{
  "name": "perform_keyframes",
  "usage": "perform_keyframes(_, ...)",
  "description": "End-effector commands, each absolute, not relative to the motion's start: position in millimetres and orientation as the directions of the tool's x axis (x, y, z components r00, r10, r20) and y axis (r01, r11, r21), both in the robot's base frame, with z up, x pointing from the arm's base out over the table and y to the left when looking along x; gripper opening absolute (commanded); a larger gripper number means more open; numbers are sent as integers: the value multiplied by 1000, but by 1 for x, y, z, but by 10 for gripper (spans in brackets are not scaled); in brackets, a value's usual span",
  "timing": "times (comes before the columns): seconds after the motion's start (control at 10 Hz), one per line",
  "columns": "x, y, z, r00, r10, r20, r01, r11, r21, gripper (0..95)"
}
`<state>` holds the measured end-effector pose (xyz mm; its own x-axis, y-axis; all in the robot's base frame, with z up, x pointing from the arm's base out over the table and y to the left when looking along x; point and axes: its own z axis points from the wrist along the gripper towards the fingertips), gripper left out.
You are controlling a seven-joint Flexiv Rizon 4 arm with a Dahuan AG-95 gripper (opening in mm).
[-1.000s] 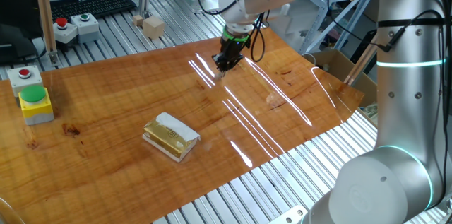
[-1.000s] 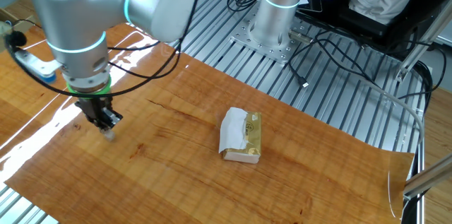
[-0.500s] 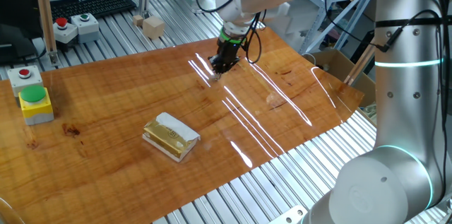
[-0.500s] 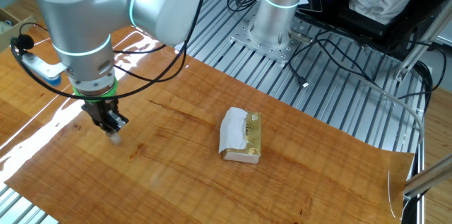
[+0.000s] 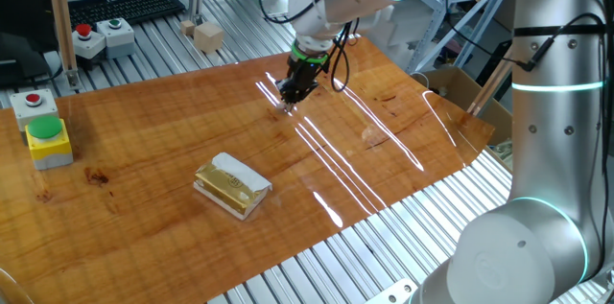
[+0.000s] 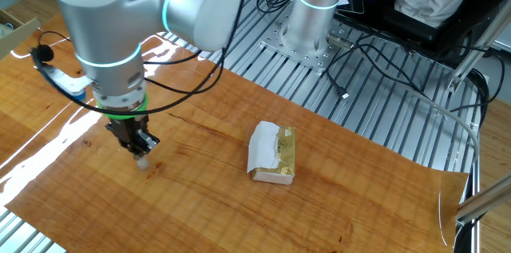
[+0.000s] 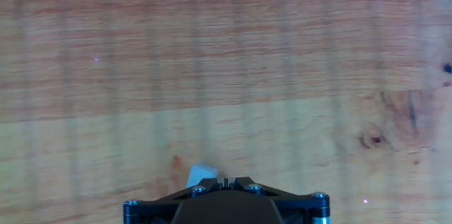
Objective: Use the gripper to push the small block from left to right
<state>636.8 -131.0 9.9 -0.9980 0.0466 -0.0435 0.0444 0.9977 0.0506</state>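
Note:
My black gripper (image 5: 291, 94) hangs under a green ring on the white-and-silver arm, with its tips down at the wooden table top (image 5: 144, 151). It also shows in the other fixed view (image 6: 142, 151). The fingers are closed together with no gap in the hand view (image 7: 224, 179). The small block (image 7: 199, 174), a tiny pale cube, lies on the wood right against the fingertips, just left of them in the hand view. It shows in the other fixed view (image 6: 144, 162) at the fingertips. In one fixed view it is too small to make out.
A yellow-and-white wrapped slab (image 5: 231, 185) lies on the table nearer the front, also seen in the other fixed view (image 6: 273, 154). Button boxes (image 5: 43, 131) stand at the left edge. Light wooden cubes (image 5: 207, 35) sit on the ribbed metal bench behind. Glare streaks cross the wood.
The gripper has slid along the table top with the small block at its tips, leftward in one fixed view and rightward toward the slab in the other. The slab has not moved.

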Motion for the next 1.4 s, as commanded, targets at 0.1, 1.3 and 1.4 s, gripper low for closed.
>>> perform_keyframes(0.1, 636, -122, 11, -998, 39, -46, 36, 998, 52, 0)
perform_keyframes(1.3, 629, -110, 16, -999, -22, -41, -23, 1000, 17, 0)
perform_keyframes(1.4, 630, -113, 16, -999, -25, -41, -25, 1000, 17, 0)
